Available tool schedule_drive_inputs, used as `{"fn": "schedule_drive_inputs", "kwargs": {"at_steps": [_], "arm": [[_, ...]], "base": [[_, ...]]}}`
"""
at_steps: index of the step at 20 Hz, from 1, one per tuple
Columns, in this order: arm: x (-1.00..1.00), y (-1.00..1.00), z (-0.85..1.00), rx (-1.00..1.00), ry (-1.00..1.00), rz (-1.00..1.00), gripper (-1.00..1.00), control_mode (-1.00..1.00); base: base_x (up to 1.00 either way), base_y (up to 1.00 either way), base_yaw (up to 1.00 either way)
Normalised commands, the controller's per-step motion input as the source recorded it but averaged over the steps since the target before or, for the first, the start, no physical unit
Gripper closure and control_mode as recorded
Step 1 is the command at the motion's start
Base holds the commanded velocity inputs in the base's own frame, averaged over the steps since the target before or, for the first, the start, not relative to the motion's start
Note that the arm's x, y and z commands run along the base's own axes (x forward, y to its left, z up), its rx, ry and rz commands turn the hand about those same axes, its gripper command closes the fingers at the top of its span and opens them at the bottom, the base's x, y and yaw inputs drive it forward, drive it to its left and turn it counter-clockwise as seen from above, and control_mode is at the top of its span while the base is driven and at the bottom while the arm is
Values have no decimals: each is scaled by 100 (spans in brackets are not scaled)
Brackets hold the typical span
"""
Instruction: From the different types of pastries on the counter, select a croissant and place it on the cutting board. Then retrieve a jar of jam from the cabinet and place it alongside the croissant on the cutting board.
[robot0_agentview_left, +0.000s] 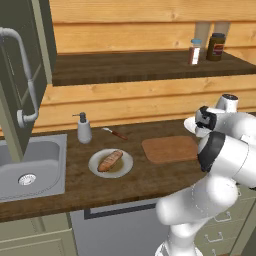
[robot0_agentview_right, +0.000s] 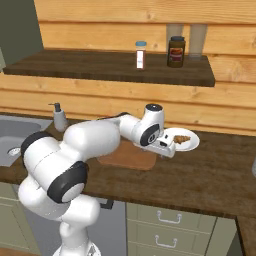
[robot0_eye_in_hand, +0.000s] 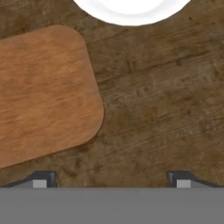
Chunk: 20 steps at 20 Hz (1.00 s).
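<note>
Dark brown wood-grain counter (robot0_agentview_left: 150, 185) carries everything we work with, from the grey inset sink (robot0_agentview_left: 30, 167) at one end to the pastry plates at the other. On it lies the flat light-brown wooden cutting board (robot0_agentview_right: 127, 156) with rounded corners, bare on top, so we judge the croissant step not yet done. Just beyond the board's corner sits a round white plate (robot0_agentview_right: 192, 145) bearing a small brownish pastry (robot0_agentview_right: 181, 139), which may be the croissant, though we cannot tell. A second white plate (robot0_agentview_left: 97, 169) near the sink holds a long golden roll (robot0_agentview_left: 110, 160). Our end effector (robot0_eye_in_hand: 111, 181) hovers low over the counter between board and plate, its fingertips spread wide apart and holding nothing, presumably readied for a grasp. On the upper shelf (robot0_agentview_right: 100, 67) stand a blue-capped bottle (robot0_agentview_right: 141, 55) and a dark brown jar (robot0_agentview_right: 176, 51).
</note>
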Motion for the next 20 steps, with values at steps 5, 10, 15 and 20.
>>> {"fn": "schedule_drive_inputs", "kwargs": {"at_steps": [5, 10, 15, 20], "arm": [[35, -6, -7, 0, 0, 0, -100, -100], [77, -2, -18, 0, 0, 0, -100, -100], [74, -15, -6, 0, 0, 0, -100, -100], [55, -43, -22, 0, -6, -3, -100, -100]], "base": [[0, 0, 0], [0, 0, 0], [0, 0, 0], [0, 0, 0]]}}
